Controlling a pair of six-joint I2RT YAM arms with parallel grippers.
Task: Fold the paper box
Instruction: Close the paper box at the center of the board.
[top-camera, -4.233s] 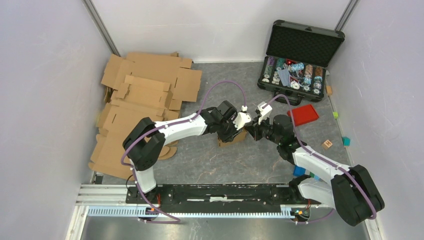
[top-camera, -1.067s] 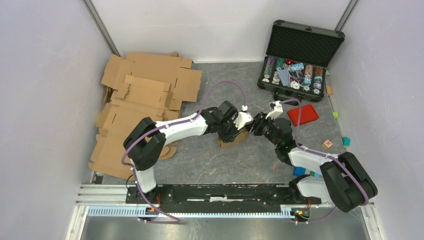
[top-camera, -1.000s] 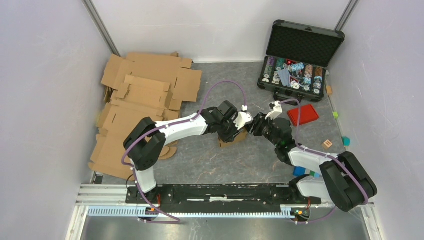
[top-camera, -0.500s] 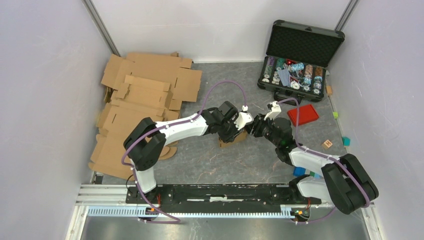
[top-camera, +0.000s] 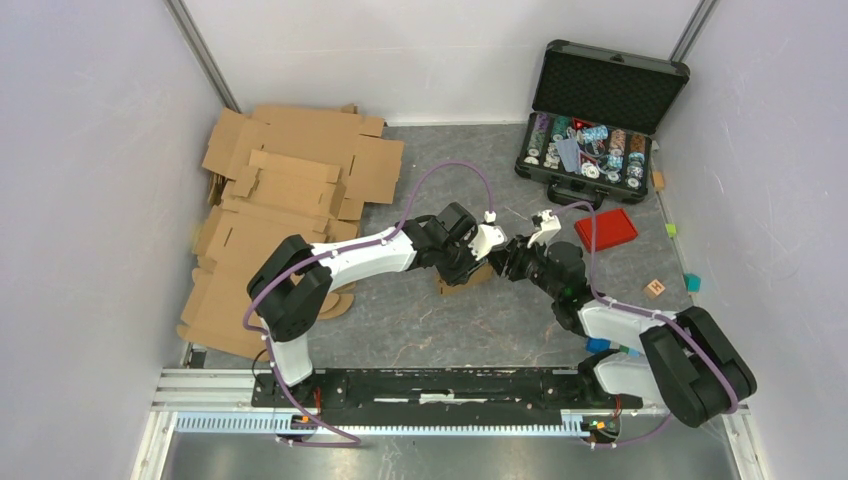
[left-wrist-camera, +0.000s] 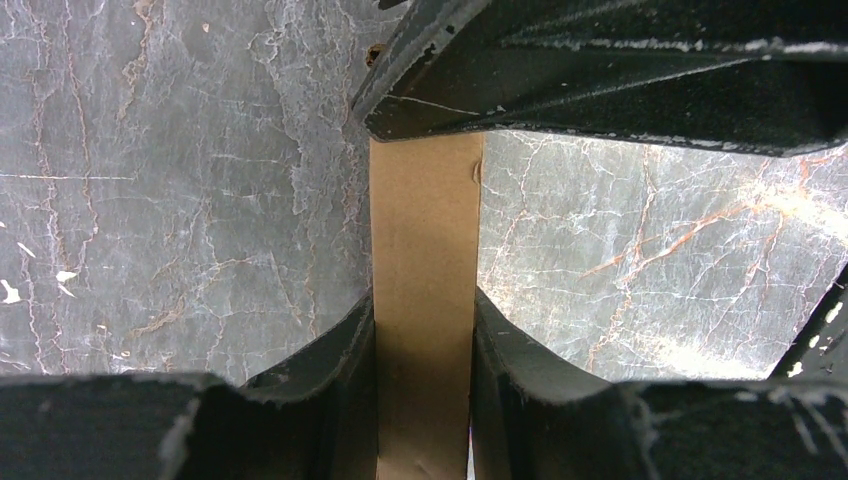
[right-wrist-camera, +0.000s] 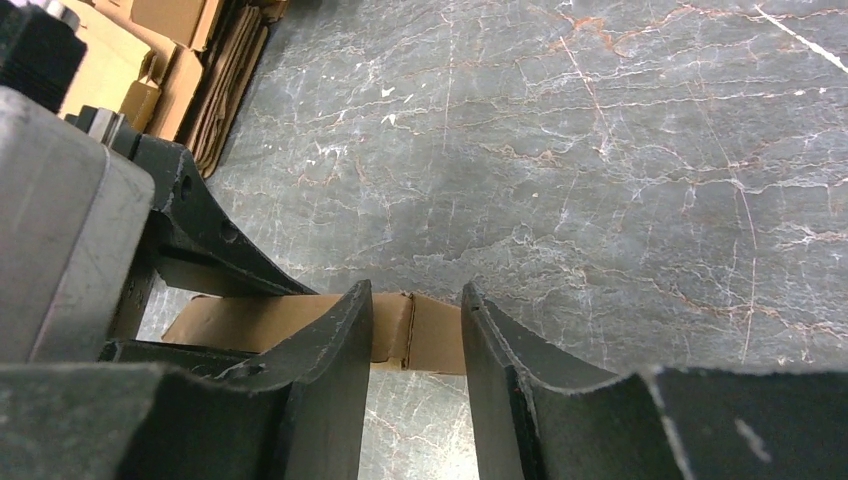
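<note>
Two views down from overhead first: my left end effector (top-camera: 474, 260) and right end effector (top-camera: 500, 265) sit at the paper box (top-camera: 458, 282), which rests on the bench (top-camera: 430, 325) well apart from the black case (top-camera: 600, 95), nearer my bases. My left wrist shows the left end effector clamped on a brown wall of the box. My right wrist shows the right fingers (right-wrist-camera: 335, 350) apart around a box corner; I cannot tell whether they pinch it.
</note>
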